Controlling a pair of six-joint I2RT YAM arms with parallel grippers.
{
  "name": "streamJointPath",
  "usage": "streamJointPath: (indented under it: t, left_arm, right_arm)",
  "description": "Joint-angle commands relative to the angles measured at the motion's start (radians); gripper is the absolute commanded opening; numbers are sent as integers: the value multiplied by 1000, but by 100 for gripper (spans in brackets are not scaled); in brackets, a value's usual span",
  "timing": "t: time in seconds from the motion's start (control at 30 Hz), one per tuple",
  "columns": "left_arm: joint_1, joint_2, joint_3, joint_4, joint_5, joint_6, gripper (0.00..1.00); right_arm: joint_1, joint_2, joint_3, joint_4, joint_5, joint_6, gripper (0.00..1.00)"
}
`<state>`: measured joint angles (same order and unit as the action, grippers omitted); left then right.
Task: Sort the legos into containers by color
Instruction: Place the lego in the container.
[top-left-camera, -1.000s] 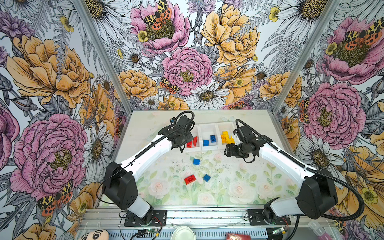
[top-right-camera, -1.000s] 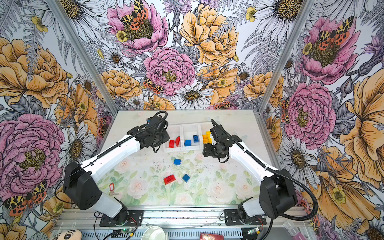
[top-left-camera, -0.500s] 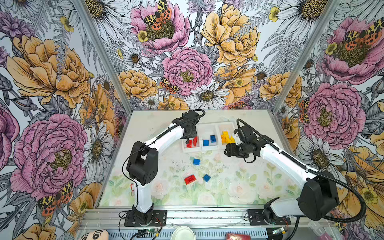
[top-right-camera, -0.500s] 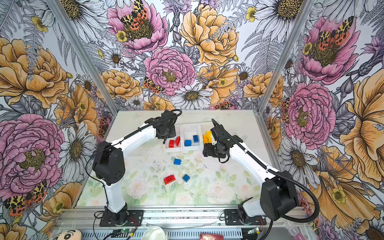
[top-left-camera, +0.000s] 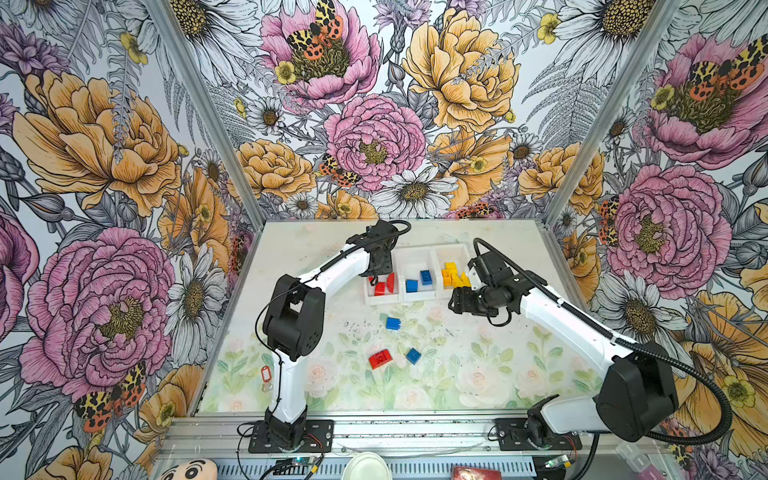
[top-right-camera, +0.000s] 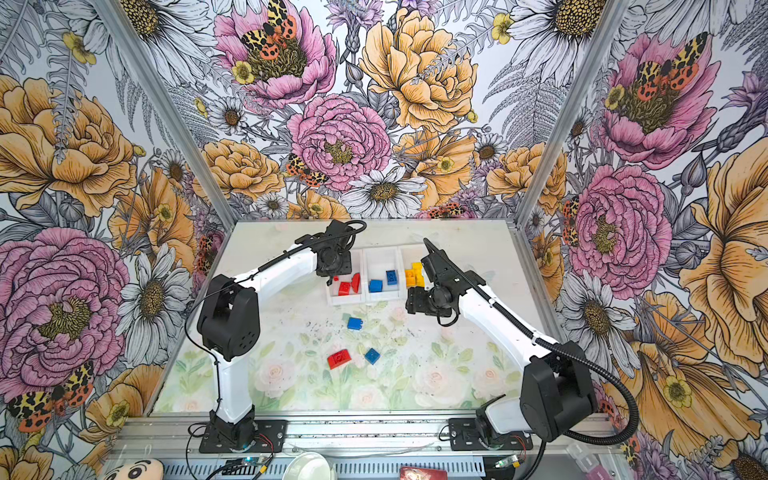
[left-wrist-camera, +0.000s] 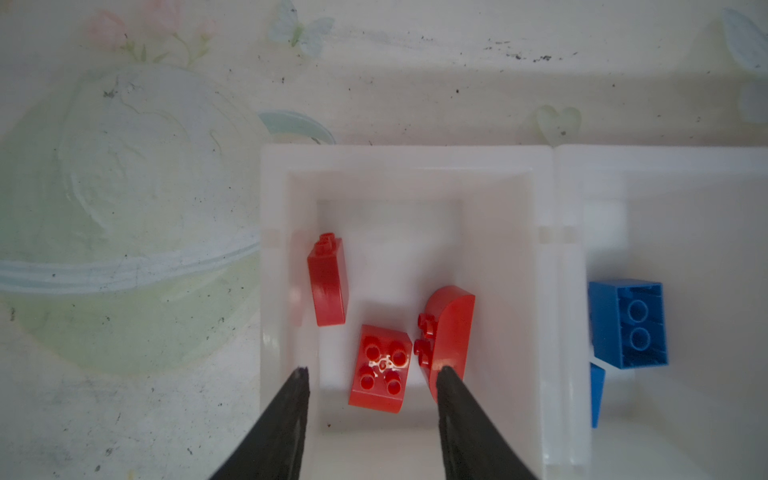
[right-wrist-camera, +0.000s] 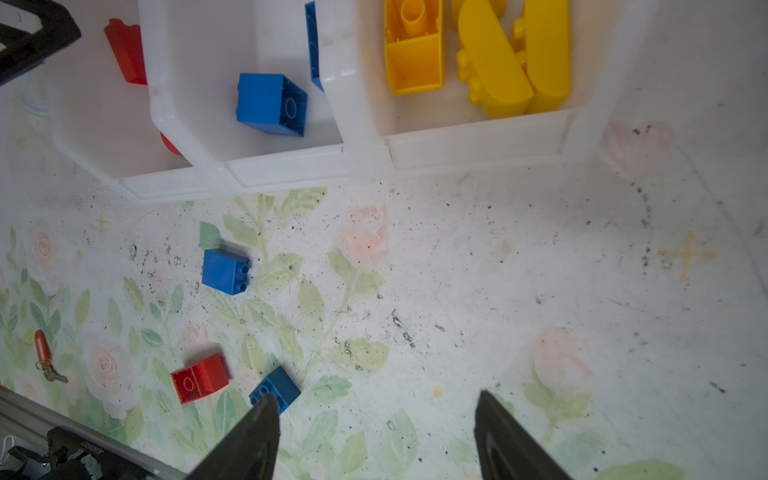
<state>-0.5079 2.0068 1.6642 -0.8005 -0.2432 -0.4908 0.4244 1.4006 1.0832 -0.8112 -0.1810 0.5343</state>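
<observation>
The containers (top-left-camera: 419, 297) are three joined white bins at the back of the table. My left gripper (left-wrist-camera: 372, 370) hangs open over the left bin (left-wrist-camera: 407, 156) with nothing between its fingers; it shows in a top view too (top-left-camera: 380, 276). Three red legos (left-wrist-camera: 328, 282) (left-wrist-camera: 380, 370) (left-wrist-camera: 451, 328) lie in that bin. Blue legos (left-wrist-camera: 627, 324) sit in the middle bin and yellow legos (right-wrist-camera: 490, 62) in the right one. On the table lie a blue brick (top-left-camera: 392, 323), a red brick (top-left-camera: 380, 358) and another blue brick (top-left-camera: 413, 355). My right gripper (right-wrist-camera: 376, 395) hovers open and empty in front of the tray, seen from above as well (top-left-camera: 455, 299).
A small red key tag (top-left-camera: 266, 374) lies near the table's left front corner. Flowered walls close in the table at the back and both sides. A metal rail (top-left-camera: 415, 430) with both arm bases runs along the front edge.
My left arm reached farther over the left bin and its gripper opened. A third red brick now lies in that bin. The right arm has stayed put.
</observation>
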Motion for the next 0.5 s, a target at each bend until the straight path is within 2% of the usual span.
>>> streamJointPath:
  t: [0.0,0.3,0.47]
  left_arm:
    - [6,-14,4,34,10,8,53]
    - [-10,-62,-6,47,16,8,57]
    - [-16,-124,-57,76,27,-7,59]
  right_arm:
    - [5,-17,-5,14,0,9,75]
    - [22,-5,4,17,-2,7,75]
    - [40,-5,2,17,-7,-8,75]
